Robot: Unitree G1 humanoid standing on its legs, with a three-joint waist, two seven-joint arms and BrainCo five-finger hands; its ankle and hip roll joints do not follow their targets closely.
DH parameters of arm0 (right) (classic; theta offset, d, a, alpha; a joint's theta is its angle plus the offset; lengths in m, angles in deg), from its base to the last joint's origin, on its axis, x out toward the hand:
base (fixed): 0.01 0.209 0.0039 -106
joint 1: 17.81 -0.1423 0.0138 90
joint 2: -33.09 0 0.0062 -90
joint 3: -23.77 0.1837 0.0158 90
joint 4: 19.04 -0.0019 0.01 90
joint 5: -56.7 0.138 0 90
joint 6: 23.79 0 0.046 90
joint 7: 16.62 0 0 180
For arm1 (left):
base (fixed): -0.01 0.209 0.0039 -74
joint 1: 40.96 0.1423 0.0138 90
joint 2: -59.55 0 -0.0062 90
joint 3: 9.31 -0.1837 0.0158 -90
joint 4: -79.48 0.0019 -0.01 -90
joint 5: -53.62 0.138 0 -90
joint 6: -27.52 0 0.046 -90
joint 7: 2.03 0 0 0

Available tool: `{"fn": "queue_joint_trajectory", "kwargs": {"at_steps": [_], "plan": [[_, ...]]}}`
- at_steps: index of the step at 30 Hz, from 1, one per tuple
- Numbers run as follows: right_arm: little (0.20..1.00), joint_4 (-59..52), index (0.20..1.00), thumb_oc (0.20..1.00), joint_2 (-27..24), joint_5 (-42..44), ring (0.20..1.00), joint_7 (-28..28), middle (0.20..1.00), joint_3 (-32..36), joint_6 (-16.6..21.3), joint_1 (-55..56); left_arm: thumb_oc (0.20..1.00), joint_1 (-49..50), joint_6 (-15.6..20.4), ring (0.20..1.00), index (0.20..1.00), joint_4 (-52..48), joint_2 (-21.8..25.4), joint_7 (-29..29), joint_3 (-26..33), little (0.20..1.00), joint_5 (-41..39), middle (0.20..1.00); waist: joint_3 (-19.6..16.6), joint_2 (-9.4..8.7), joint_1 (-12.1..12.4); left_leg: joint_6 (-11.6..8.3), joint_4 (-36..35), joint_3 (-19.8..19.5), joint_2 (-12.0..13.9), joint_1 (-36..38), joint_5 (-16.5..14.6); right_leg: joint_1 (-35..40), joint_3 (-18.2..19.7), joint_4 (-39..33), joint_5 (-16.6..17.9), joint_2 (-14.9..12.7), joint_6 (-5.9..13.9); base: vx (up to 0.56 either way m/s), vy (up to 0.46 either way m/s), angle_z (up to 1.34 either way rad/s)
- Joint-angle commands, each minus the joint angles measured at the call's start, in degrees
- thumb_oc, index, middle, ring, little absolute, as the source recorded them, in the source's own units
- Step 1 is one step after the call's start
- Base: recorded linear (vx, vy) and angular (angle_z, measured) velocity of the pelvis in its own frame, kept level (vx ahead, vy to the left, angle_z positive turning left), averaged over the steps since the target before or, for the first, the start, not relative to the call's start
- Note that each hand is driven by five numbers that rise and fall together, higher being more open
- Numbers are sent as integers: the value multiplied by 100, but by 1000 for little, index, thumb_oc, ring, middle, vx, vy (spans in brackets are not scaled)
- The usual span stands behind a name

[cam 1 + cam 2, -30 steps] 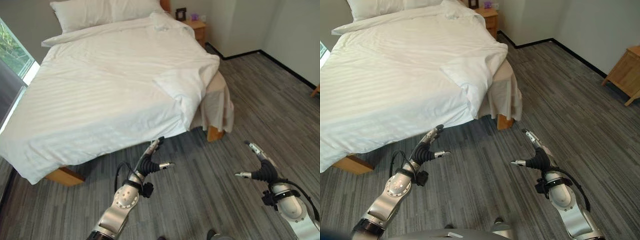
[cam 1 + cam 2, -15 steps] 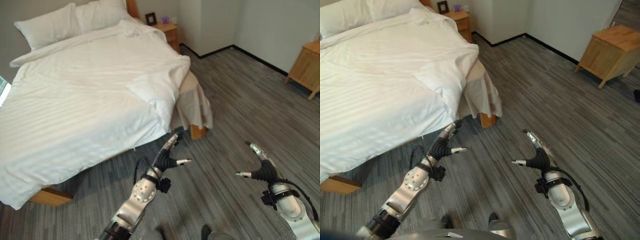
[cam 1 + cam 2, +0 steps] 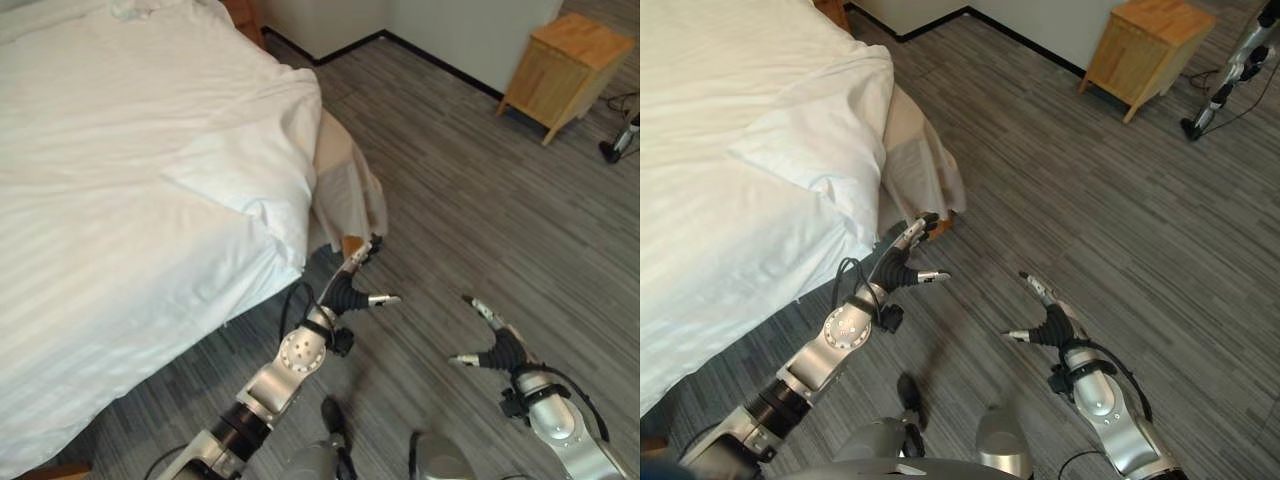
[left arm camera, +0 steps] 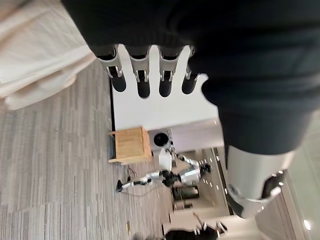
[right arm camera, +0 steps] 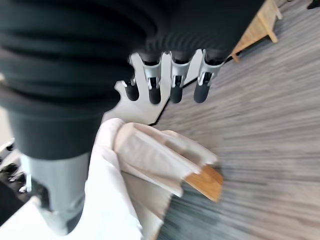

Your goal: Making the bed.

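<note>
The left hand [image 3: 357,283], fingers straight and empty, hangs just near of the bed corner's folded duvet [image 3: 250,190]; the right hand [image 3: 492,345], also open, is farther right.

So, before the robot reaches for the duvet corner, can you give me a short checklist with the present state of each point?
1. Left hand empty, fingers straight: ok.
2. Right hand empty, fingers straight: ok.
3. Duvet corner lying flat: not ok, it is folded back on the bed.
4. Beige sheet covered: not ok, it hangs exposed at the corner.
5. Left hand near the corner: ok, it is just below it.
6. Floor between the hands and the bed free: ok.
</note>
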Motion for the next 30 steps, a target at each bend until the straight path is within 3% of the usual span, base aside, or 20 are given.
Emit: {"fn": "queue_joint_trajectory", "kwargs": {"at_steps": [1,4,7,11,16,18,19,21,22,23,25,26,28,30], "plan": [[1000,-205,1000,1000,-129,-165,1000,59,1000,228,186,-398,1000,55,262,1000,1000,-258,-199,93,265,1000,-33,1000,-301,157,45,-525,54,179,473,205,-134,1023,-914,-2166,446,-29,-171,276,-20,7],[1000,-276,1000,1000,-134,-93,1000,128,1000,385,195,-314,1000,118,273,1000,1000,-301,-210,47,282,1000,-19,1000,-300,132,-66,-602,54,16,335,377,-344,891,-795,-3261,506,-153,-360,260,-123,9],[1000,-395,1000,1000,-131,-123,1000,211,1000,545,182,-200,1000,128,327,1000,1000,-206,-284,39,301,1000,5,1000,-310,87,-267,-737,54,-168,302,588,-586,854,-132,-4353,940,-308,-199,284,-180,44],[1000,-583,1000,1000,-39,-49,1000,163,1000,748,155,68,1000,170,361,1000,1000,-238,-269,31,371,1000,-29,1000,-359,28,-417,-894,54,-344,420,959,-802,772,333,-4585,1335,-627,-93,282,-251,69],[1000,-635,1000,1000,-109,-125,1000,96,1000,926,132,155,1000,364,399,1000,1000,-328,-239,-73,516,1000,-68,1000,-571,-20,-290,-1014,162,-437,466,1274,-929,1112,39,-4779,1413,-616,-89,237,-307,13],[1000,-571,1000,1000,-283,-144,1000,112,1000,979,141,8,1000,581,437,1000,1000,-375,-270,-65,669,1000,-306,1000,-627,72,-197,-1105,663,-568,679,1164,-769,1332,-64,-4757,1233,-390,-220,198,-384,9],[1000,-526,1000,1000,-388,-106,1000,149,1000,1056,158,-78,1000,707,453,1000,1000,-410,-315,-141,744,1000,-543,1000,-618,143,-118,-1220,1359,-757,866,931,-378,1618,-189,-4915,1083,-212,-425,204,-432,-4],[1000,-454,1000,1000,-476,-60,1000,236,1000,1106,158,-194,1000,759,456,1000,1000,-427,-343,-162,779,1000,-732,1000,-512,124,-3,-1378,2471,-957,1080,419,203,2008,-400,-5167,926,-116,-650,152,-412,7],[1000,-431,1000,1000,-526,-44,1000,264,1000,1106,158,-253,1000,785,457,1000,1000,-482,-326,-148,809,1000,-802,1000,-458,71,12,-1416,2974,-951,1154,220,397,2144,-504,-5262,898,-108,-744,57,-255,20],[1000,-421,1000,1000,-524,-42,1000,268,1000,1100,161,-265,1000,787,450,1000,1000,-494,-317,-149,814,1000,-808,1000,-445,75,-9,-1425,3041,-986,1173,179,383,2151,-523,-5261,895,-94,-754,80,-250,16],[1000,-348,1000,1000,-593,-70,1000,345,1000,1082,120,-414,1000,899,444,1000,1000,-604,-279,-138,935,1000,-837,1000,-366,-72,83,-1368,3701,-494,1394,-140,422,2381,-660,-5330,763,-106,-864,136,-312,24],[1000,-280,1000,1000,-630,-164,1000,383,1000,1075,55,-534,1000,1021,476,1000,1000,-729,-224,-157,1093,1000,-872,1000,-347,-78,179,-1322,3528,119,1621,-369,324,2543,-773,-5372,649,-39,-872,187,-307,31],[1000,-240,1000,1000,-597,-208,1000,412,1000,1111,49,-582,1000,1185,504,1000,1000,-855,-168,-232,1252,1000,-869,1000,-366,-47,338,-1293,3007,680,1579,-657,278,2709,-838,-5372,530,49,-845,182,-143,24],[1000,-210,1000,1000,-599,-226,1000,416,1000,1151,54,-597,1000,1269,508,1000,1000,-920,-142,-248,1327,1000,-870,1000,-424,-68,400,-1260,2684,873,1475,-678,291,2736,-873,-5372,476,49,-834,110,-52,40]]}}
